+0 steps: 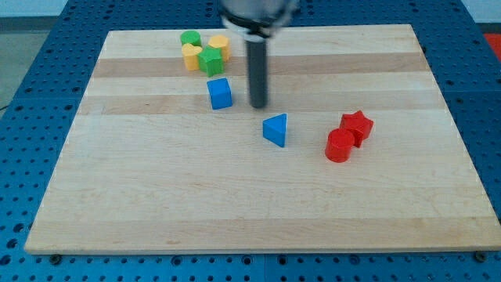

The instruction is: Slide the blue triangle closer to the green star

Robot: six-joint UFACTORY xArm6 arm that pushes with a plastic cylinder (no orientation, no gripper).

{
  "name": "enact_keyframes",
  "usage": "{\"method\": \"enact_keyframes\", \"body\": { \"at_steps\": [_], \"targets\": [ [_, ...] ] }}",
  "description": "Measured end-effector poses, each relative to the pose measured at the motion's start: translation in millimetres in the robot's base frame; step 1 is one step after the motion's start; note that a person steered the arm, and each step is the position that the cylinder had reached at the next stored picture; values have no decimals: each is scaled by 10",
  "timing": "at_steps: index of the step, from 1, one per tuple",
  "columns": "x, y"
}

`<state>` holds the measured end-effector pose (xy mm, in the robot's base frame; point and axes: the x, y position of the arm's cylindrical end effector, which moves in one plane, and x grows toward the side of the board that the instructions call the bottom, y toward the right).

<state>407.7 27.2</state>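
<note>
The blue triangle [275,129] lies near the middle of the wooden board [235,204]. The green star [210,60] sits at the view's top left, in a tight cluster with a green round block [190,38], a yellow block [191,56] and another yellow block [220,45]. My tip [258,106] is just above the blue triangle toward the view's top and slightly left of it, with a small gap. A blue cube [220,93] stands to the tip's left, between the triangle and the star.
A red star [357,126] and a red cylinder [339,146] touch each other to the right of the blue triangle. The board rests on a blue perforated table [31,94].
</note>
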Motion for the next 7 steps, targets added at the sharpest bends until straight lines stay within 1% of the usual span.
{"method": "enact_keyframes", "body": {
  "at_steps": [1, 2, 3, 4, 5, 6, 7],
  "targets": [
    [32, -371],
    [-213, -706],
    [-504, -746],
    [-414, -691],
    [-300, -27],
    [198, 583],
    [357, 536]
  ]
}}
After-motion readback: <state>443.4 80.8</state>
